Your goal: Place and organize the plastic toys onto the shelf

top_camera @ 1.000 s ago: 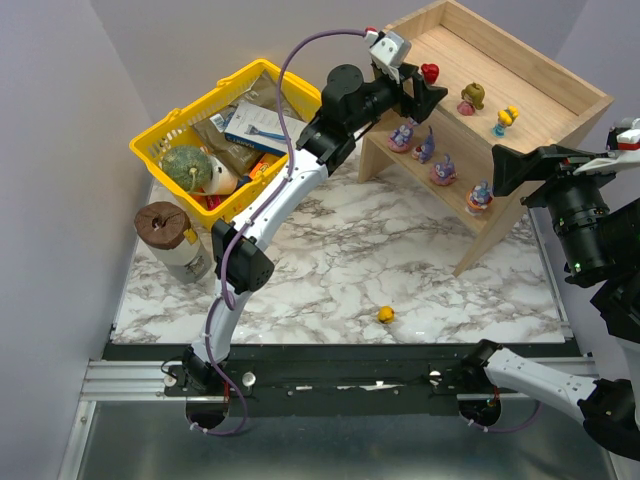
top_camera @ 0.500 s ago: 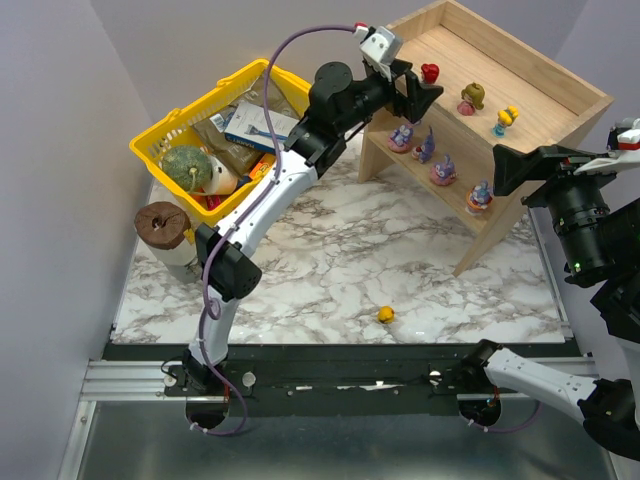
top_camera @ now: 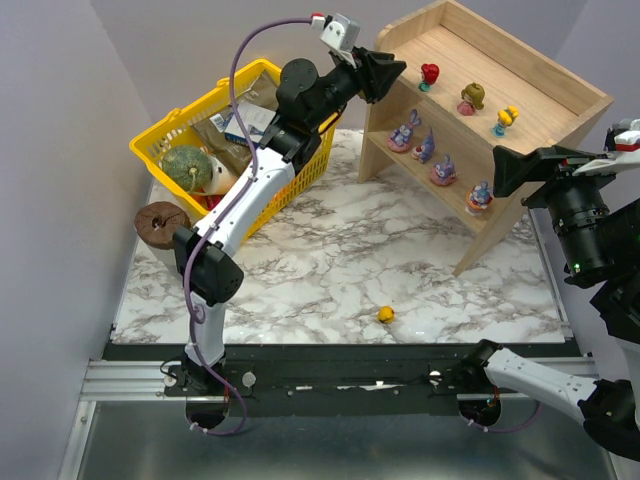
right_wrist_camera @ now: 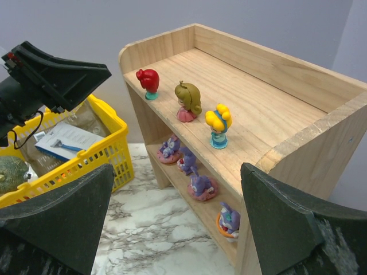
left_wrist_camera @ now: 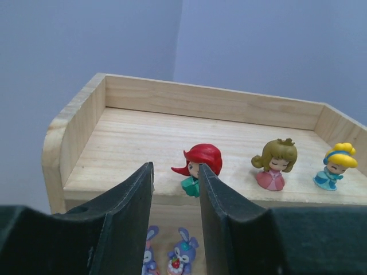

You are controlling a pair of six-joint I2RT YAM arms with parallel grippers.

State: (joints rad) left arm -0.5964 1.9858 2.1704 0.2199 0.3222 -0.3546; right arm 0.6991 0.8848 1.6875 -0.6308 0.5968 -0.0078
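A red-haired doll (left_wrist_camera: pixel 203 156), olive-haired doll (left_wrist_camera: pixel 276 163) and yellow-haired doll (left_wrist_camera: pixel 337 166) stand along the front edge of the wooden shelf's (top_camera: pixel 480 60) top tier. Four purple rabbits (top_camera: pixel 443 168) line the lower tier. A small yellow toy (top_camera: pixel 385 315) lies alone on the open marble desk (top_camera: pixel 330 250), lower centre. The left gripper (left_wrist_camera: pixel 176 172), its arm stretched high over the yellow basket (top_camera: pixel 150 148), faces the shelf's upper-left corner, jaws nearly together and empty. The right gripper (right_wrist_camera: pixel 176 172) hangs at frame right, jaws spread wide.

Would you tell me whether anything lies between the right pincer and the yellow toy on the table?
Yes: the right end of the wooden shelf separates the open right pincer from the yellow toy.
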